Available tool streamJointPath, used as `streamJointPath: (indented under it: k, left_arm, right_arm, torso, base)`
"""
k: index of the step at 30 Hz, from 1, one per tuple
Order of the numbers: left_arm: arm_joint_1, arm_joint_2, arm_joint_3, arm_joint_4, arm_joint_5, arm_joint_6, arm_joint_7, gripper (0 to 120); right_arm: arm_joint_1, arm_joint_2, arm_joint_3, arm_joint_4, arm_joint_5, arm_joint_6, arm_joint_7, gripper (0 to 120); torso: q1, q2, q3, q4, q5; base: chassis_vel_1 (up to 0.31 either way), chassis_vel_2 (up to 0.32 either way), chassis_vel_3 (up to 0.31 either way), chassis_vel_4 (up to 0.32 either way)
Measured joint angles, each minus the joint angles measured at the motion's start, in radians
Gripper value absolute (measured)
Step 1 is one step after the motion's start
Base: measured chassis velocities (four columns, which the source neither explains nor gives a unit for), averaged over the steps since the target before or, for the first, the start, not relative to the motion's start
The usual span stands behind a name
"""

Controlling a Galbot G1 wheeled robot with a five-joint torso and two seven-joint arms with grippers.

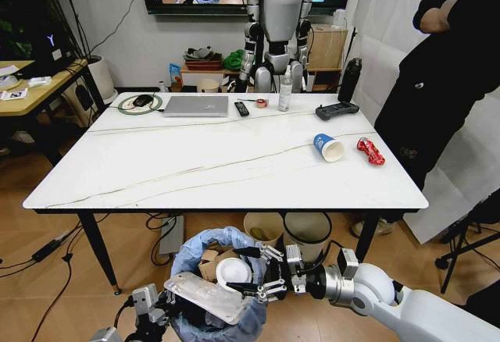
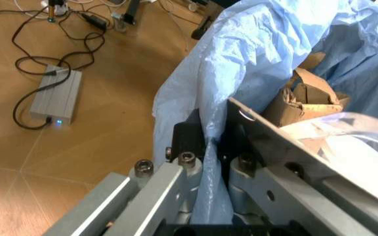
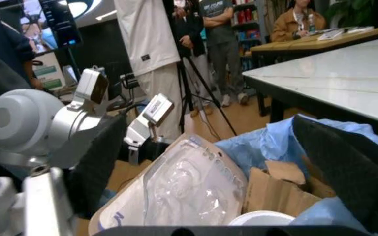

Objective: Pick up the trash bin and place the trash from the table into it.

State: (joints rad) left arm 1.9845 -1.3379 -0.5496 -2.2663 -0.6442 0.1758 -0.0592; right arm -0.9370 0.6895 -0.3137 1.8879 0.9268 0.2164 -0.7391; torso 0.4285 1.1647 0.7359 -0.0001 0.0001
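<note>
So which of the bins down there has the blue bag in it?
The trash bin held by the left gripper, nearest the camera. The two bins under the table show no blue liner.

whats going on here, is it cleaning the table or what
The robot is clearing litter off the white table into the trash bin, which it holds below the table's near edge. The left claw is clamped on the bin's blue bag rim. The right claw is open over the bin mouth, above the cardboard, a white disc and the clear plastic tray lying across the top. A blue paper cup and a crushed red can are still on the table.
</note>
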Motion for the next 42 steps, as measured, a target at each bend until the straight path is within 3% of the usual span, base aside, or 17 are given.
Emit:
streamJointPath:
  k: [5, 10, 18, 22, 27, 35, 42]
  left_arm:
    - [0.001, 0.003, 0.001, 0.000, 0.000, 0.000, 0.000, 0]
    - [0.002, 0.008, 0.008, 0.005, 0.003, 0.000, 0.000, 0]
    - [0.006, 0.018, 0.009, -0.002, 0.004, 0.000, 0.001, 0]
    - [0.012, 0.017, 0.008, -0.010, 0.009, 0.000, 0.002, 0]
    - [0.020, 0.006, 0.008, -0.015, 0.020, -0.002, 0.004, 0]
    - [0.038, 0.000, -0.007, -0.029, 0.028, -0.006, 0.007, 0]
    - [0.038, -0.006, -0.009, -0.029, 0.029, -0.007, 0.007, 0]
  right_arm:
    - [0.007, 0.004, 0.093, 0.052, 0.000, -0.029, 0.095, 100]
    - [0.006, 0.000, 0.305, 0.100, 0.016, -0.117, 0.414, 100]
    - [-0.005, -0.003, 0.483, 0.013, 0.032, -0.154, 0.545, 100]
    - [0.014, 0.037, 0.489, -0.048, 0.059, -0.313, 0.650, 100]
    - [0.081, 0.119, 0.437, -0.162, 0.036, -0.402, 0.761, 100]
    - [0.226, 0.179, 0.400, -0.399, 0.006, -0.416, 0.771, 100]
    - [0.279, 0.206, 0.370, -0.484, 0.002, -0.410, 0.750, 100]
  torso:
    - [0.000, 0.000, 0.000, 0.0001, -0.0002]
    - [0.000, 0.000, 0.000, 0.0002, -0.0004]
    - [0.000, 0.000, 0.000, -0.0001, -0.0001]
    - [0.000, 0.000, 0.000, -0.0003, -0.0004]
    - [0.000, 0.000, 0.000, 0.0001, 0.0003]
    - [0.000, 0.000, 0.000, 0.0002, -0.0003]
    - [0.000, 0.000, 0.000, 0.0000, -0.0003]
  base:
    - [0.000, 0.000, 0.000, 0.000]
    - [0.000, 0.000, 0.000, 0.000]
    - [0.000, 0.000, 0.000, 0.000]
    - [0.000, 0.000, 0.000, 0.000]
    - [0.000, 0.000, 0.000, 0.000]
    - [0.000, 0.000, 0.000, 0.000]
    - [0.000, 0.000, 0.000, 0.000]
